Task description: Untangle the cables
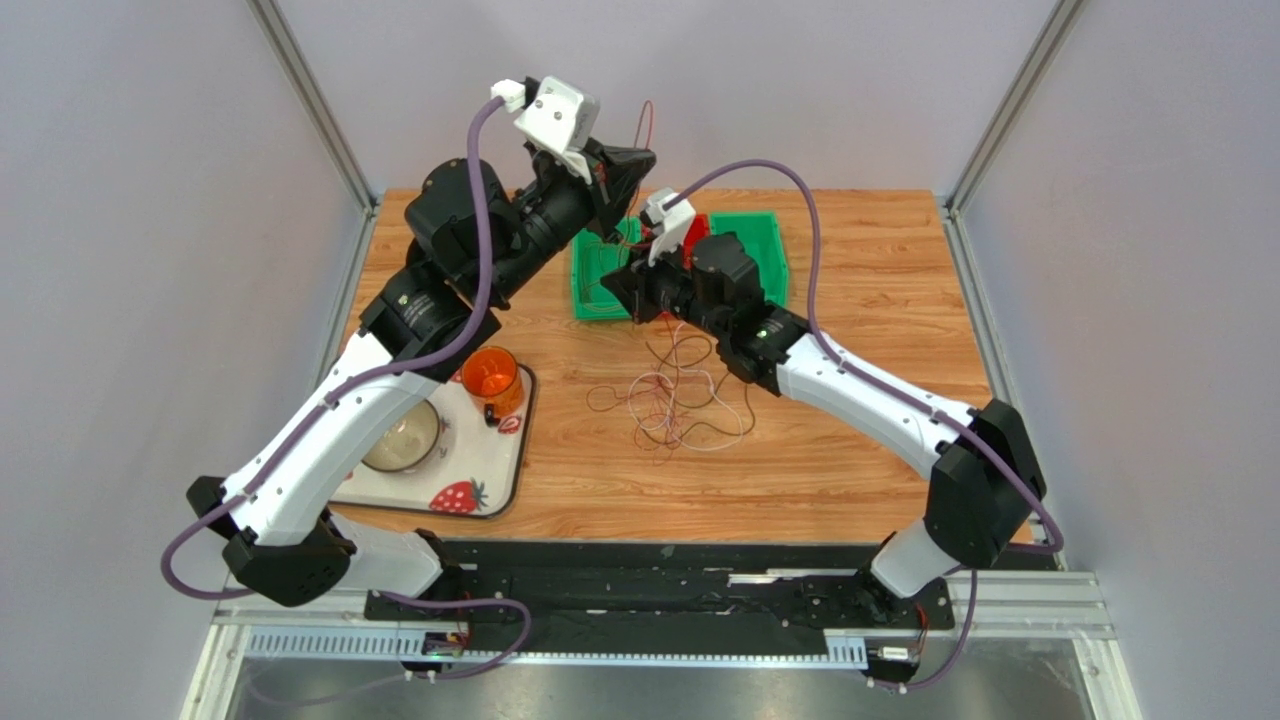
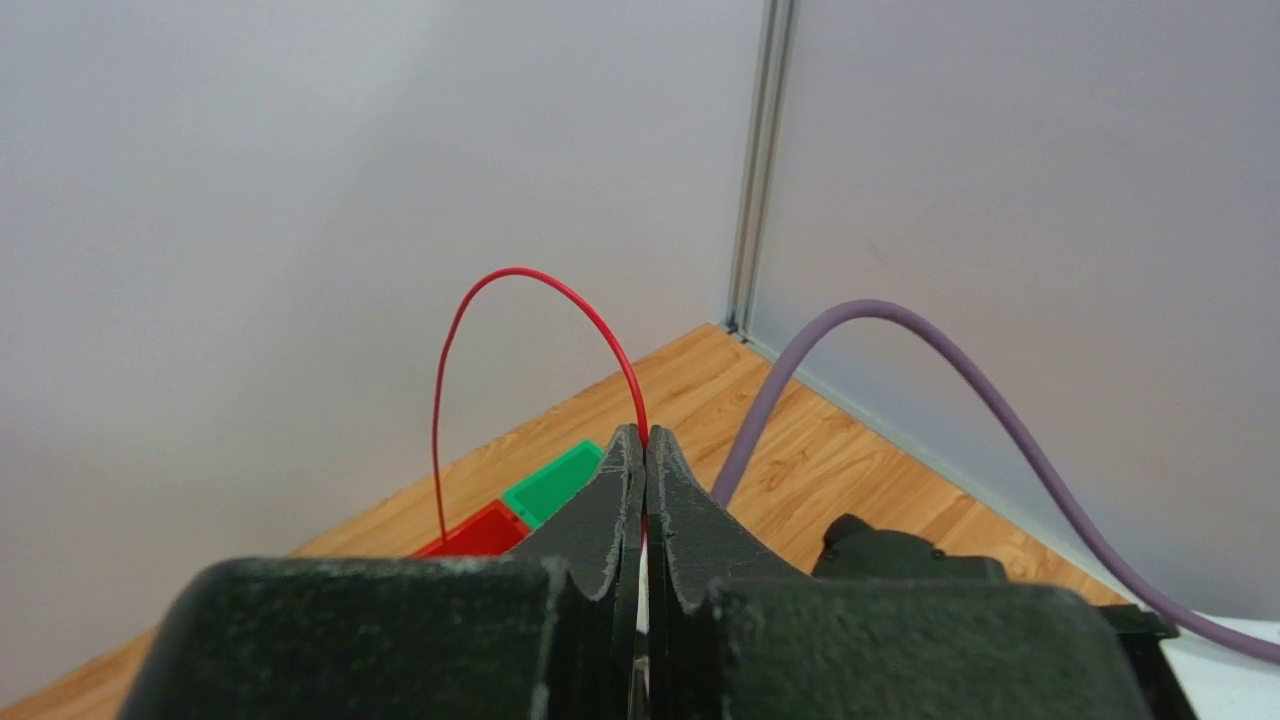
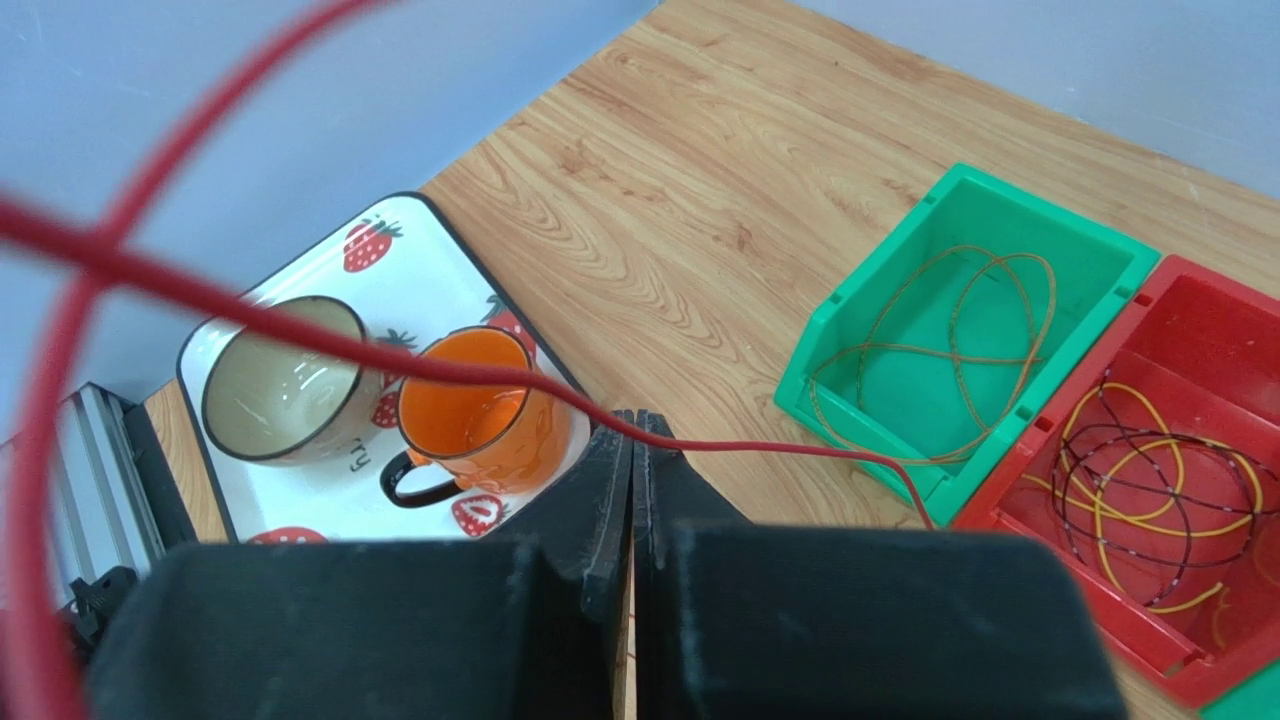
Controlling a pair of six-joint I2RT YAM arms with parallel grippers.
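Note:
My left gripper [image 1: 639, 158] is raised high over the table's back edge and is shut on a thin red cable [image 2: 519, 275]. That cable arcs up from its tips [image 2: 645, 438] and drops toward the red bin [image 2: 473, 533]. My right gripper [image 1: 616, 285] hovers by the bins with its jaws shut. The same red cable [image 3: 781, 446] crosses over its tips [image 3: 633, 423], and I cannot tell if it is pinched. A loose tangle of cables [image 1: 676, 393] lies on the wood. An orange-brown cable [image 3: 932, 353] coils in the green bin [image 3: 1082, 240]. Dark and yellow cables [image 3: 1157, 480] sit in the red bin [image 3: 1202, 323].
A strawberry-print tray [image 1: 496, 480] at the left holds an orange mug [image 1: 492, 378] and a cream cup [image 1: 403, 438]. The green bin [image 1: 759, 248] stands at the back centre. Purple arm hoses [image 2: 902, 323] loop above. Walls close in the table's back and sides.

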